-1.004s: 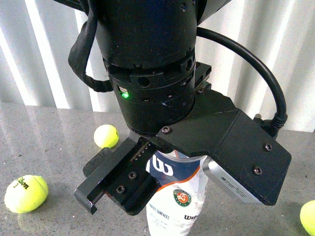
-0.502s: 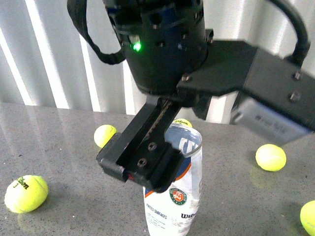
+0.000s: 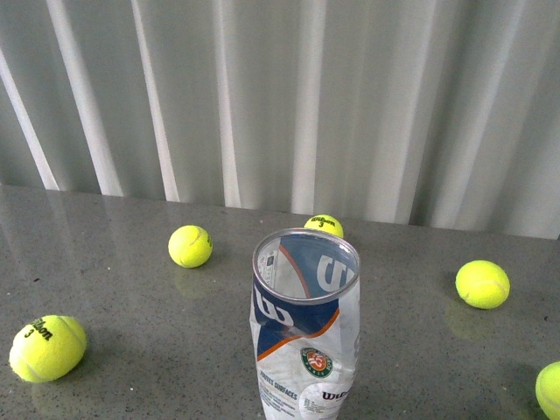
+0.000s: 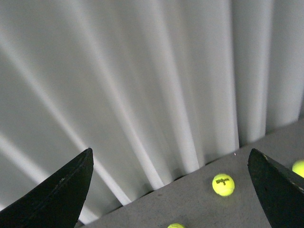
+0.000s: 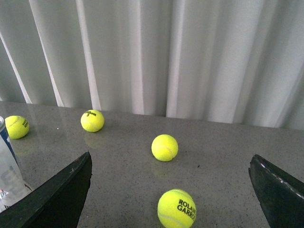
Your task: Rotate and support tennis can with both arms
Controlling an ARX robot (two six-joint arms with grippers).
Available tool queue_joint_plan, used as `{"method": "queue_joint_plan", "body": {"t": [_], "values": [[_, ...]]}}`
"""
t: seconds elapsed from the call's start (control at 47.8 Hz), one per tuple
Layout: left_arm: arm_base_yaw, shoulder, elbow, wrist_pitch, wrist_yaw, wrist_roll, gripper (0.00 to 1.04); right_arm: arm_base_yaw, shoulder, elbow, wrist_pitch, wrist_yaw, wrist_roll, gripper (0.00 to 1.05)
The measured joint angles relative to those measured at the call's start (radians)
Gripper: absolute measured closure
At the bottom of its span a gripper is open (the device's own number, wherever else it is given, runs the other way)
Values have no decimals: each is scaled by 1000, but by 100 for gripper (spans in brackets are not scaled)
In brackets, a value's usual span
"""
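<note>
The tennis can (image 3: pixel 306 337) stands upright on the grey table near the front edge, its open metal rim (image 3: pixel 305 265) facing up and the white-and-blue label toward me. Neither arm shows in the front view. In the left wrist view my left gripper (image 4: pixel 170 190) is open, aimed at the curtain and the back of the table, with nothing between its fingers (image 4: pixel 57 194). My right gripper (image 5: pixel 170 190) is also open above the table. In the right wrist view only a sliver of the tennis can (image 5: pixel 7 171) shows at the picture's edge, apart from the jaws.
Loose yellow-green tennis balls lie around the can: one (image 3: pixel 190 246) back left, one (image 3: pixel 323 225) right behind it, one (image 3: pixel 482 283) to the right, one (image 3: pixel 47 347) front left. A ball (image 5: pixel 176 208) lies between the right jaws' line of sight. A white pleated curtain (image 3: pixel 280 96) closes the back.
The black arm that hung over the can and hid its top has lifted out of the front view. The can now stands uncovered, slightly more upright.
</note>
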Motion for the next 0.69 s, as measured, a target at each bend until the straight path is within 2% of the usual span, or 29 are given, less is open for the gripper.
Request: {"method": "queue_joint_plan", "body": {"t": [0.188,0.23,0.293,0.335,0.46,0.565,0.649,0.691], "values": [[168,-213,-271,97,23,-281,7,0,0,0,0,0,0,7],[192,-251,-342,126,-30,-315,10,0,0,0,0,0,0,7],[184,-315,-500,224,-240,-342,26,0,0,0,0,1,0,7],[161,-348,-594,268,-306,-351,35,0,0,0,0,1,0,7],[143,-449,-818,370,-320,-357,60,0,0,0,0,-1,0,7],[143,-506,-921,420,-320,-360,76,0,0,0,0,1,0,7],[140,-568,-1035,468,-320,-364,97,0,0,0,0,1,0,7],[140,-590,-1077,483,-320,-368,101,0,0,0,0,0,0,7]]}}
